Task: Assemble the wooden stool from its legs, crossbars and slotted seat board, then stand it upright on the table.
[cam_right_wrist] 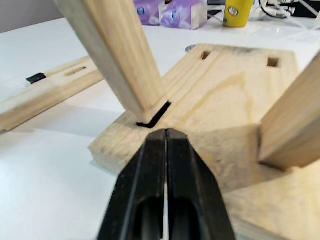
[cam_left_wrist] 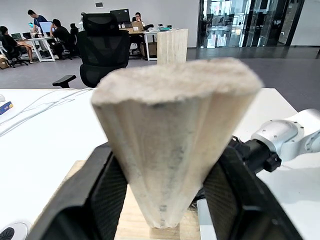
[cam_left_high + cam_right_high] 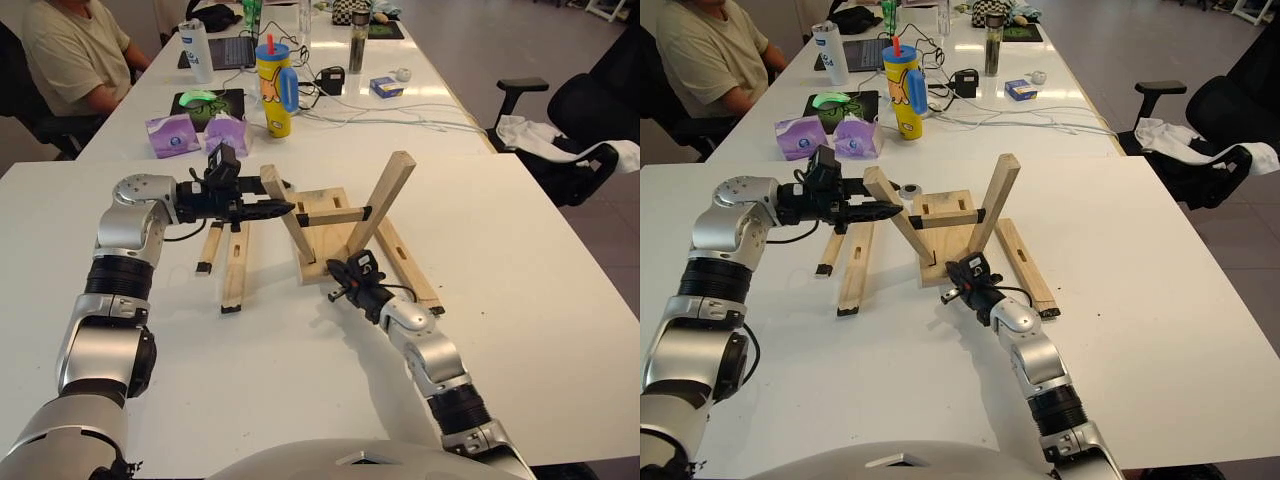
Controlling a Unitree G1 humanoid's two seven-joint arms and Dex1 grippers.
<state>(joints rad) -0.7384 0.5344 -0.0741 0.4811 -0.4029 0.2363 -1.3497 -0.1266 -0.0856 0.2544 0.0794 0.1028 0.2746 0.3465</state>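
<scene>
Roughly halfway, with left gripper (image 3: 280, 208) releasing a slotted leg (image 3: 292, 225), right gripper (image 3: 335, 293) clenched empty, and loose legs (image 3: 235, 268) left on desk (image 3: 520, 250).

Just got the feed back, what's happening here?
The left gripper is opening its jaws around a pale wooden stool leg slanting out of the slotted wooden seat board, which lies flat on the white table. The right gripper, jaws shut, points at that leg's slot. A second leg stands in the board; loose wooden pieces lie alongside.

Seat board (image 3: 335, 243) flat — left leg (image 3: 291, 226) and right leg (image 3: 383, 200) slotted, tilted (crossbar (image 3: 335, 216) between); loose pieces (image 3: 235, 270) alongside.
</scene>
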